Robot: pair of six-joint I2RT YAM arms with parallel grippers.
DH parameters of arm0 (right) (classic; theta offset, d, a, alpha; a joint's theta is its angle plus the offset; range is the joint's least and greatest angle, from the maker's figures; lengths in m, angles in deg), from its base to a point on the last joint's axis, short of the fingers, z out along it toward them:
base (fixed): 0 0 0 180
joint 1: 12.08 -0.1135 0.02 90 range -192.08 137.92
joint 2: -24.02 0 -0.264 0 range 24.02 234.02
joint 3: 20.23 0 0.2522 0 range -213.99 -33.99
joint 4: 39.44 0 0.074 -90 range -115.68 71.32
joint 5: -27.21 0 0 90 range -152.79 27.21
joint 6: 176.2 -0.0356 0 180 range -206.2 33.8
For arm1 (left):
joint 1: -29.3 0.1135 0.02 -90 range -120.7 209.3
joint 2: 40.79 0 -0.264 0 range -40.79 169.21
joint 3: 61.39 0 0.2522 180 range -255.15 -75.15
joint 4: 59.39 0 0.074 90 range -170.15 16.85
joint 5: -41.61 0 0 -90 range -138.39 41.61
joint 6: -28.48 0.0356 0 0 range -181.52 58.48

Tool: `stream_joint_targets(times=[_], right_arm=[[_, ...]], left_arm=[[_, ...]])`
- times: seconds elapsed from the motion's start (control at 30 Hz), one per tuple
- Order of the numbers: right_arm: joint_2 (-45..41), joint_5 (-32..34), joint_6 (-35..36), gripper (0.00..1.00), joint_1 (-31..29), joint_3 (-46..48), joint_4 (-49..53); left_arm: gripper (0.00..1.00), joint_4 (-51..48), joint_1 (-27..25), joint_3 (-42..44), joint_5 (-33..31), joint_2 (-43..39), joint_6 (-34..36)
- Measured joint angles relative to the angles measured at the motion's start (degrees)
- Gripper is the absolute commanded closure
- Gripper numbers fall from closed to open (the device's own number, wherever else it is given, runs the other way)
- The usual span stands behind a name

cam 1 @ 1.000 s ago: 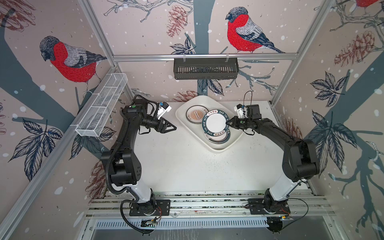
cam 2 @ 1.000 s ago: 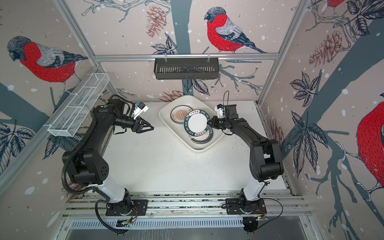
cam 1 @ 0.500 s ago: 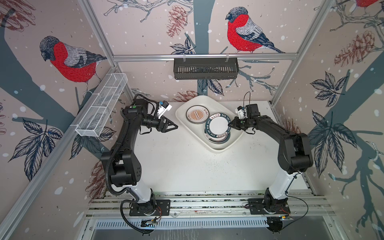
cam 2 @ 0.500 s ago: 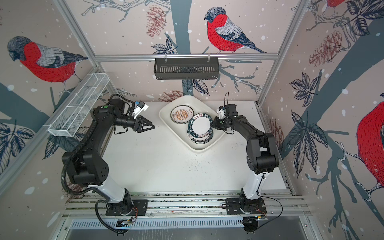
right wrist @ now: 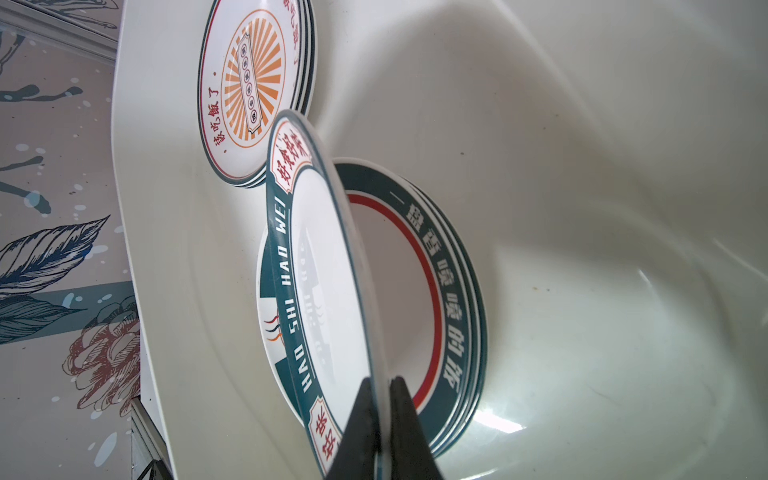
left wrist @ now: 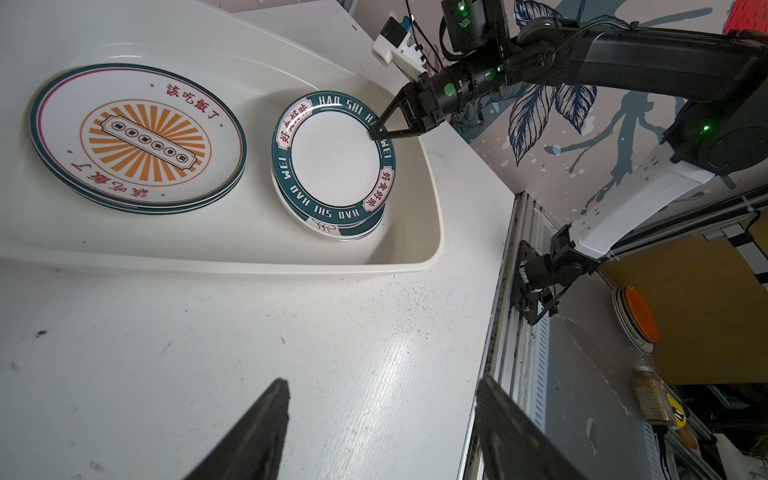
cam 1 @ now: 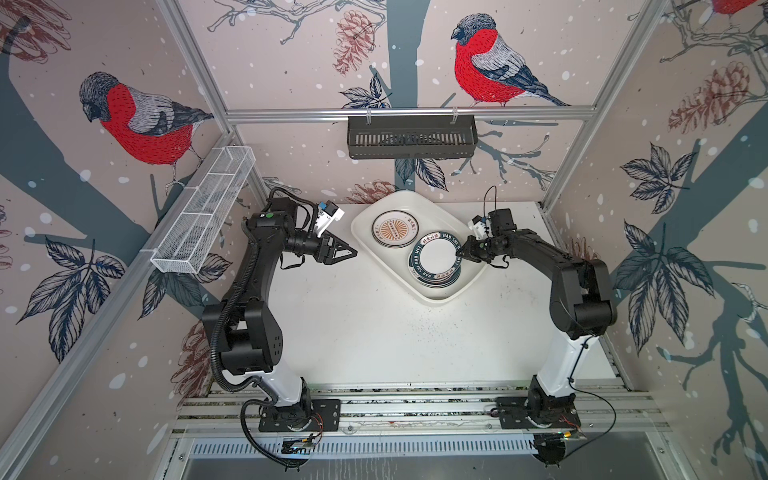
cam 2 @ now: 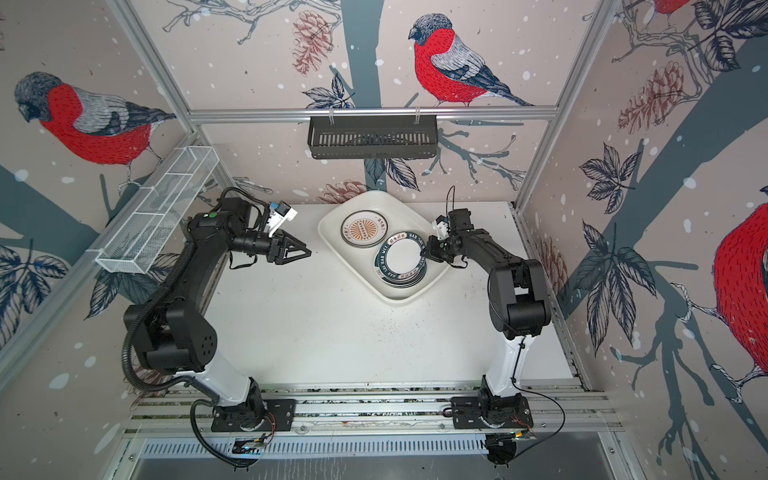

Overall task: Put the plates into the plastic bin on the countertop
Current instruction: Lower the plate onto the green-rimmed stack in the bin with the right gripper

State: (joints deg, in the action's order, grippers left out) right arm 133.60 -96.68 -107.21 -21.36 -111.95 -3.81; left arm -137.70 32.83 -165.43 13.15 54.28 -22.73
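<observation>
Left hand (cam 1: 352,252) spread wide, right hand (cam 1: 459,254) clamped tight.

We look down from high in both top views; both wrist cams see the plastic bin (left wrist: 257,226), right closest.

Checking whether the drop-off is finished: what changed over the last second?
The right gripper, still shut on the teal-rimmed plate at its rim, lowered it toward the stack of teal plates in the plastic bin; it hangs tilted over them, not released. The left gripper, open beside the bin, and the sunburst plates stayed put.
</observation>
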Motion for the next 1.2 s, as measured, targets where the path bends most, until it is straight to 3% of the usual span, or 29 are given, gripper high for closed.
stream_joint_targets(times=[1.2], right_arm=[[4.5,1.1,3.4,0.80,1.7,-3.6,3.6]], left_arm=[[0.28,0.1,-1.8,0.4,2.8,-0.2,-1.0]])
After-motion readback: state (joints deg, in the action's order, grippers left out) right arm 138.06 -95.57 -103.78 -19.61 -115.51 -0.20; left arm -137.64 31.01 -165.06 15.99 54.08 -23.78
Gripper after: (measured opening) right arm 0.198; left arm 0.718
